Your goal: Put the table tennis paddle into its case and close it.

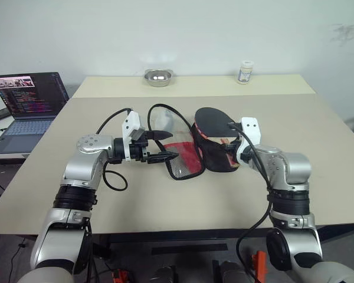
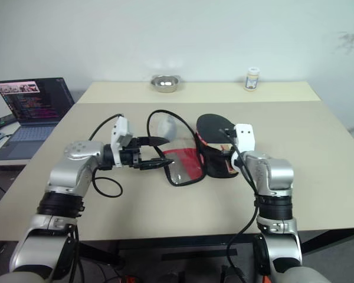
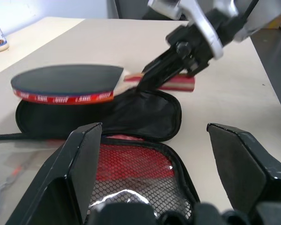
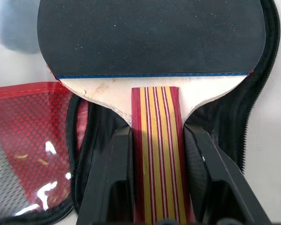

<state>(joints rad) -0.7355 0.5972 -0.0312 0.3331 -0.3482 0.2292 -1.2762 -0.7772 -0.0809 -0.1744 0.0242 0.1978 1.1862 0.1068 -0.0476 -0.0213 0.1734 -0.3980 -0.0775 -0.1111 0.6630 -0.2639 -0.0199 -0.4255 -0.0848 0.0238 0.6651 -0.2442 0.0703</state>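
Right gripper (image 4: pixel 155 187): 2 black fingers (image 4: pixel 110 183) clamped on either side of the striped handle.
Table tennis paddle (image 4: pixel 150 37): black face, above the open case.
Case (image 4: pixel 253 112): black lining, zipper rim; red mesh flap beside it.
Worktop (image 4: pixel 276 187): pale.

Light: even, soft indoor brightness over the table (image 1: pixel 283 177); no hard beam.
Shadows: faint and diffuse beside the case (image 1: pixel 215 154); a darker soft patch under the paddle (image 3: pixel 68 84) head.
Glare: white glints on the case's clear mesh pocket (image 4: pixel 33 187); a bright spot inside the steel bowl (image 1: pixel 159 76) behind the case; the laptop (image 1: pixel 29 103) screen glows.
Blur: the right gripper (image 3: pixel 159 75) looks smeared beside the paddle handle.
Focus: the left gripper (image 3: pixel 159 187), nearest the lens, is soft.
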